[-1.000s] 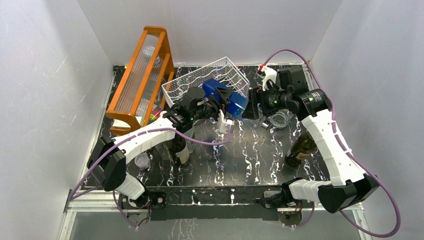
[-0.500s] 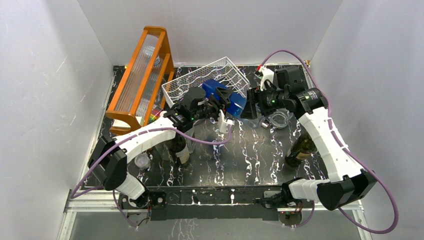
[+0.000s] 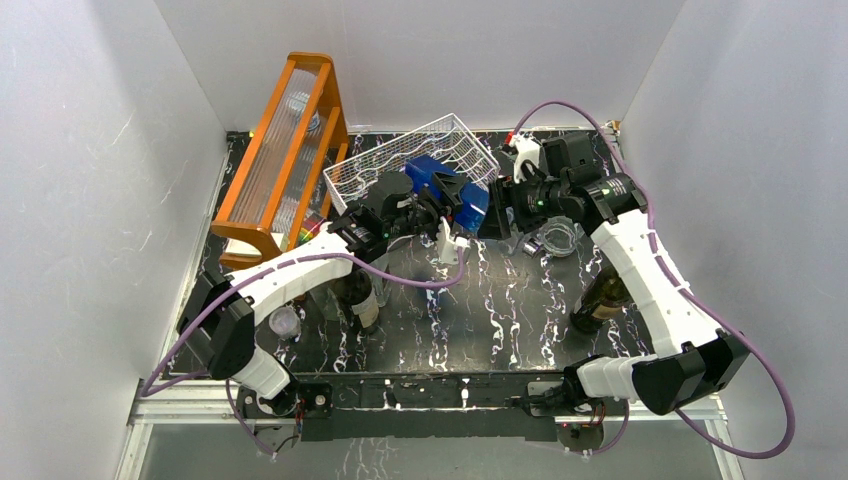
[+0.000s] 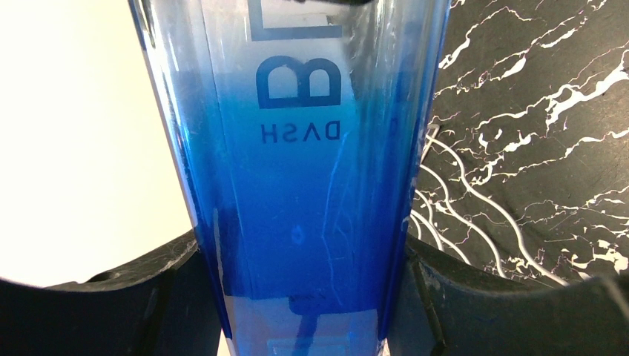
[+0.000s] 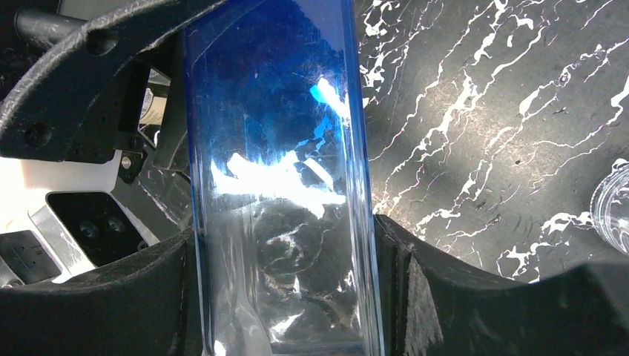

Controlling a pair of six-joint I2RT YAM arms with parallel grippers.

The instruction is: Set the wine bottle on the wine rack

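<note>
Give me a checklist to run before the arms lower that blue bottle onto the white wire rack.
1. Left gripper clamped on the blue glass bottle: ok, a finger presses each side.
2. Right gripper clamped on the same bottle: ok, likewise.
3. Bottle lying in the white wire rack: not ok, it is held at the rack's near right edge.
4. Rack rows beneath the bottle free: cannot tell, the grippers and bottle hide them.
5. Small clear glass jar apart from the right gripper: ok, it sits off to one side.
</note>
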